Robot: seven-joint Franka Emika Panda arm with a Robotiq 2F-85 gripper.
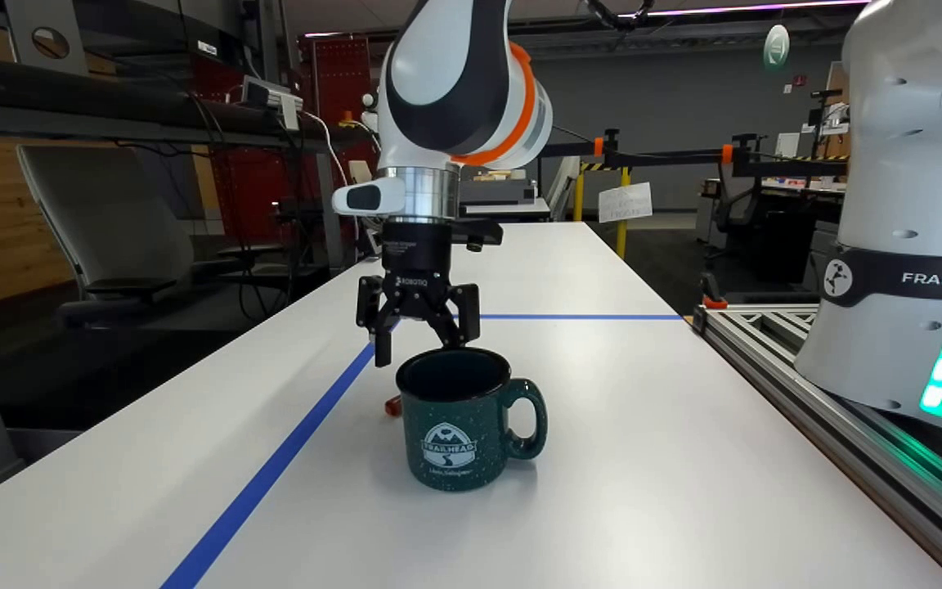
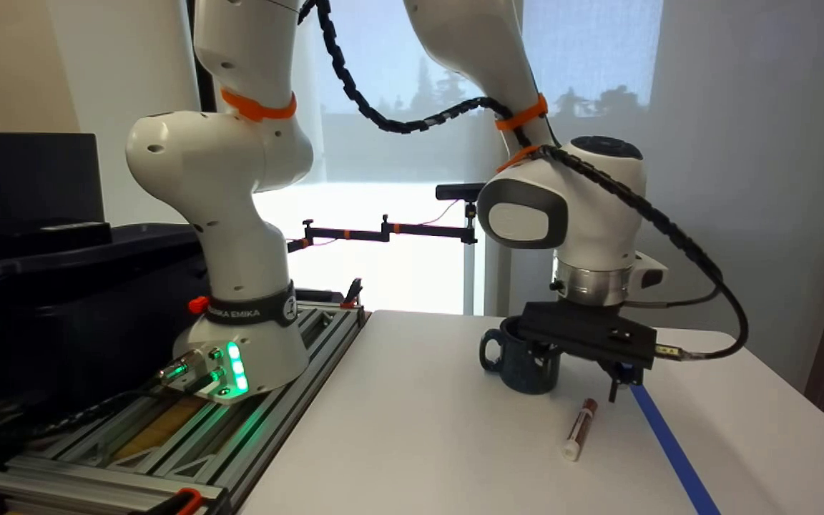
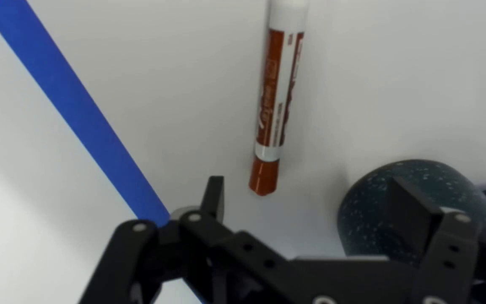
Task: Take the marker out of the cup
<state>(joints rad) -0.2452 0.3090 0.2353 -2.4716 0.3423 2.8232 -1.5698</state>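
The marker lies flat on the white table beside the cup, outside it, in an exterior view (image 2: 581, 429). It is red-brown with a white end, and it shows large in the wrist view (image 3: 274, 93). In another exterior view only its red end (image 1: 393, 406) shows from behind the cup. The cup, a dark teal speckled mug (image 1: 463, 433), stands upright; it also shows in an exterior view (image 2: 523, 372) and partly in the wrist view (image 3: 365, 211). My gripper (image 1: 420, 350) points down, open and empty. In the wrist view its fingers (image 3: 308, 185) are wide apart, one overlapping the cup.
Blue tape (image 1: 307, 433) runs along the white table (image 1: 643, 458); it also shows in the wrist view (image 3: 78, 109). The robot base (image 2: 247, 357) stands on a metal frame at the table's side. A dark chair (image 1: 103, 213) stands beyond the table edge.
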